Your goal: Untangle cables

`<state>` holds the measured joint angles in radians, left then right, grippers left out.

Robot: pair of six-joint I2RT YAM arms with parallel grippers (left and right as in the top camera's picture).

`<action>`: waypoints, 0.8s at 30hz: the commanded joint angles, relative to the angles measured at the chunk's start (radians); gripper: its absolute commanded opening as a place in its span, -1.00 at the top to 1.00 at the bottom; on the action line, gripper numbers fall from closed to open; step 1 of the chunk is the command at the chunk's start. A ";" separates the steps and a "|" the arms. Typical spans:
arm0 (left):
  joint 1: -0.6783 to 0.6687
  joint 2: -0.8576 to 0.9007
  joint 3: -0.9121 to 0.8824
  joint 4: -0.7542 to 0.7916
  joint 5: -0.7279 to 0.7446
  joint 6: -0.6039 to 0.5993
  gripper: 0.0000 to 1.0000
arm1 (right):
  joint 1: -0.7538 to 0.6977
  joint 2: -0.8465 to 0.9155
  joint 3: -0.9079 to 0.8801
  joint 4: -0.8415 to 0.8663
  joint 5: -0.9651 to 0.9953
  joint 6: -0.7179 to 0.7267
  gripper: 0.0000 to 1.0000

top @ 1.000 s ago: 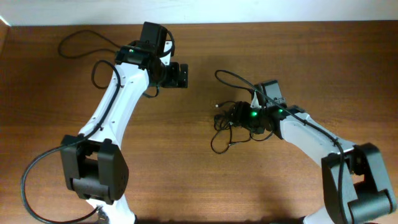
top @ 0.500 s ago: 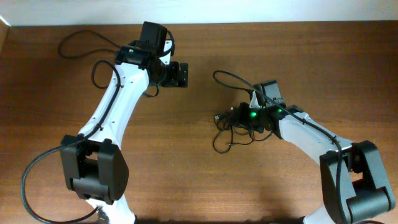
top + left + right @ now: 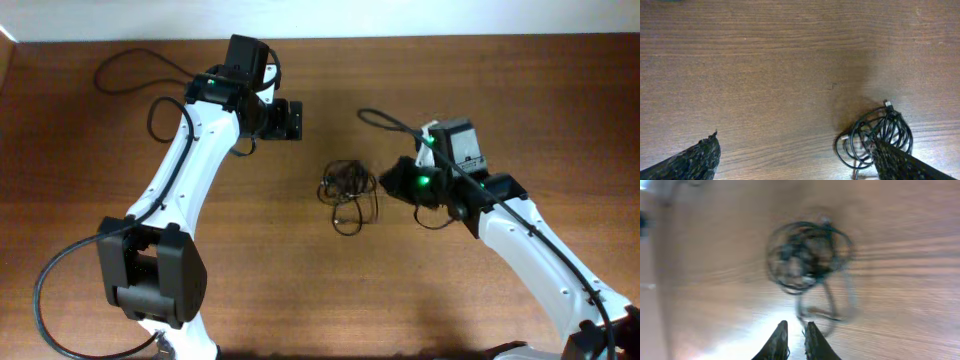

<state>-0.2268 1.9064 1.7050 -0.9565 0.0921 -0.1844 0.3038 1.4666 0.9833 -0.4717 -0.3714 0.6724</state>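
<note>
The left gripper (image 3: 296, 120) hangs with its fingers spread wide, up and left of the cables (image 3: 347, 190), a small bunched knot on the table (image 3: 300, 290) between the arms. The right gripper (image 3: 796, 326), fingers nearly pinched together on nothing, sits just right of the knot and is the nearer one.

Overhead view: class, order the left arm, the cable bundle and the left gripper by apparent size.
1. Left arm, largest.
2-3. Left gripper and cable bundle, both smaller, but the gripper is nearer the camera, so unsure which is smallest.
</note>
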 commanded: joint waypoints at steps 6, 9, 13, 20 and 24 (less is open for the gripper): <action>0.005 0.008 -0.009 0.001 -0.010 -0.013 -0.98 | 0.004 0.018 0.003 0.110 -0.105 -0.024 -0.02; 0.005 0.008 -0.009 0.001 -0.010 -0.013 -0.98 | 0.021 0.072 0.003 0.124 -0.103 -0.064 -0.15; 0.005 0.008 -0.009 0.001 -0.011 -0.013 -0.98 | 0.105 0.233 0.003 0.278 -0.103 -0.063 -0.15; 0.005 0.008 -0.009 0.001 -0.011 -0.013 -0.98 | 0.129 0.369 0.003 0.338 0.017 -0.063 -0.14; 0.005 0.008 -0.009 0.001 -0.011 -0.013 -0.98 | 0.129 0.374 0.003 0.290 0.002 -0.063 0.22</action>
<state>-0.2268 1.9064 1.7035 -0.9562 0.0887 -0.1844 0.4320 1.8252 0.9798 -0.1619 -0.3782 0.6209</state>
